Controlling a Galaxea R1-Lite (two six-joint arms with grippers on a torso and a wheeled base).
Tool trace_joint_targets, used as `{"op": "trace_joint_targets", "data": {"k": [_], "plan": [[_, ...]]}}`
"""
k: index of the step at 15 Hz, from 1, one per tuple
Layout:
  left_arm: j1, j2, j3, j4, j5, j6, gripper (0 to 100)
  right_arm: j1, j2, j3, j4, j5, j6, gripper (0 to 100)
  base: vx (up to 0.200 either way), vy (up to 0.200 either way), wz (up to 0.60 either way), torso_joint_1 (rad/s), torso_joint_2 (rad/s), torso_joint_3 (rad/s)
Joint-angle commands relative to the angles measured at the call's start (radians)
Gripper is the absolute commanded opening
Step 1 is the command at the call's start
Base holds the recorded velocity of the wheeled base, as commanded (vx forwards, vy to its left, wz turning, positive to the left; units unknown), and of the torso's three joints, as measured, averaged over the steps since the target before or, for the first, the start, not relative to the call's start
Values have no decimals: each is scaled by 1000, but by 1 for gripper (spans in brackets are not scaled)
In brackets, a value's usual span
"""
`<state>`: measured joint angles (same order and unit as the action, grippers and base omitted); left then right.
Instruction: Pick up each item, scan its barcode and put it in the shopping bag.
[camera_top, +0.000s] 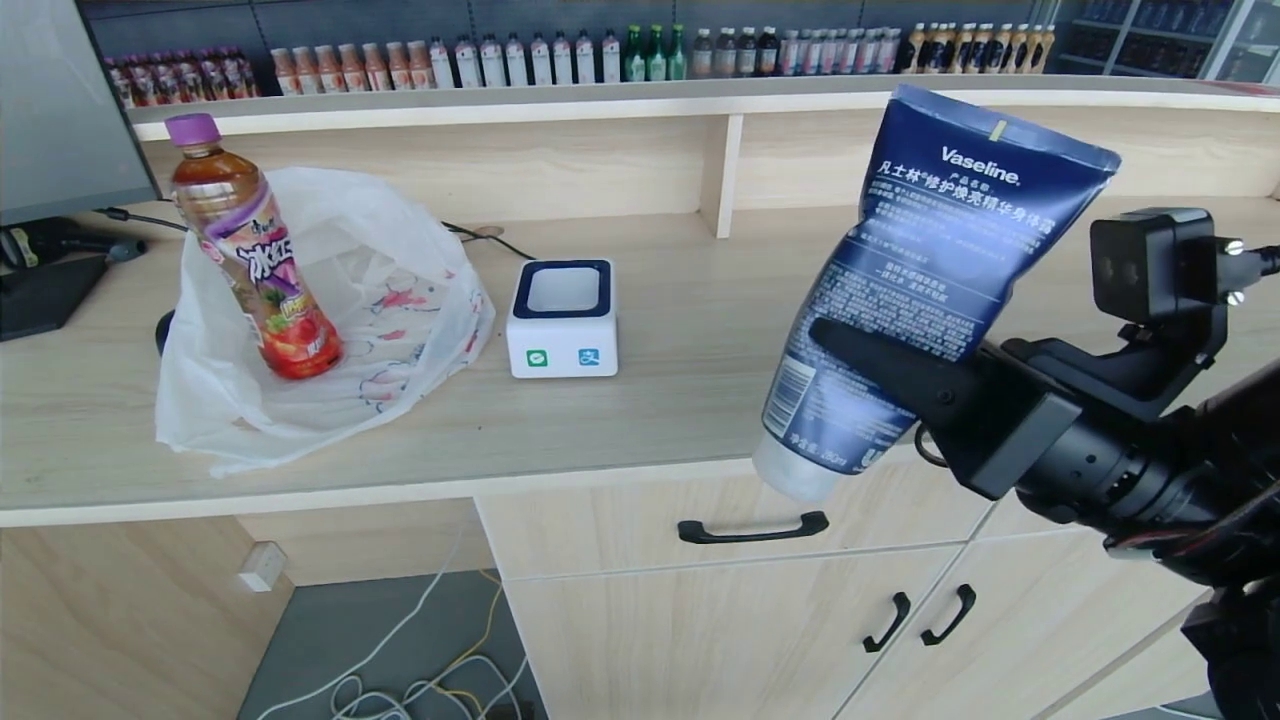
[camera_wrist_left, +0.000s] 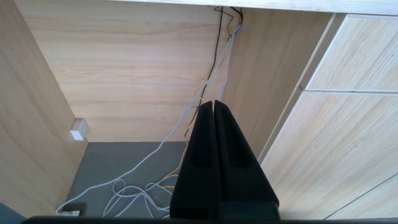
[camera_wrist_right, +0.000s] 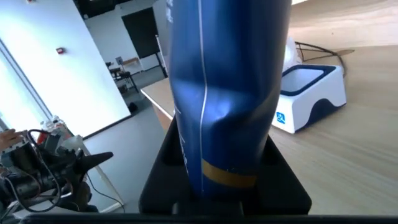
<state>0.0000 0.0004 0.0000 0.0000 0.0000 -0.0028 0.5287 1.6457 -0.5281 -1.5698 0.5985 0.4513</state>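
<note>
Left tool (camera_wrist_left: 214, 124): fingers pressed together, nothing in them. It hangs low before the open recess under the table, with loose cables on the floor beneath.

Right tool (camera_top: 885, 375): pinching the blue tube (camera_top: 940, 250) low on its body, cap end down, crimped end up and leaning right. The tube hangs above the front edge of the table (camera_top: 700, 330), well right of the scanner (camera_top: 561, 318). The barcode (camera_top: 795, 388) sits near the cap, facing back toward the robot, just clear of the near finger.

Step in hand, as I read it: the scan. The code must meet the scanner's top window (camera_top: 562, 290), so carry the tube left and roll it until the code faces down. Keep the finger off the code and pause steady above the window.

Room: open table between tube and scanner, nothing to clip. The shopping bag (camera_top: 400, 260) lies just left of the scanner, mouth slumped, with the tea bottle (camera_top: 258, 255) standing tilted in it. That leaves little slack for the drop, and the bottle could topple. Behind is a raised ledge with an upright divider (camera_top: 722, 175); stay forward of it. Far back, a shelf of bottles (camera_top: 640, 55).
</note>
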Motion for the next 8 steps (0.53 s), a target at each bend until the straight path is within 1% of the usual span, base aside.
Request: {"op": "trace_joint_targets", "data": {"k": [1,3,5,6,8], "plan": [[0,0,0,0,0,0,0,28,6,-3,-1,4,21,0,0,0,0,0,0,0],[0,0,0,0,0,0,0,79,-1,7,-1,4,33,0,0,0,0,0,0,0],[0,0,0,0,0,0,0,146,-35,59,-1,6,49,0,0,0,0,0,0,0],[0,0,0,0,0,0,0,189,-57,77,-1,4,83,0,0,0,0,0,0,0],[0,0,0,0,0,0,0,198,-63,74,-1,4,124,0,0,0,0,0,0,0]]}}
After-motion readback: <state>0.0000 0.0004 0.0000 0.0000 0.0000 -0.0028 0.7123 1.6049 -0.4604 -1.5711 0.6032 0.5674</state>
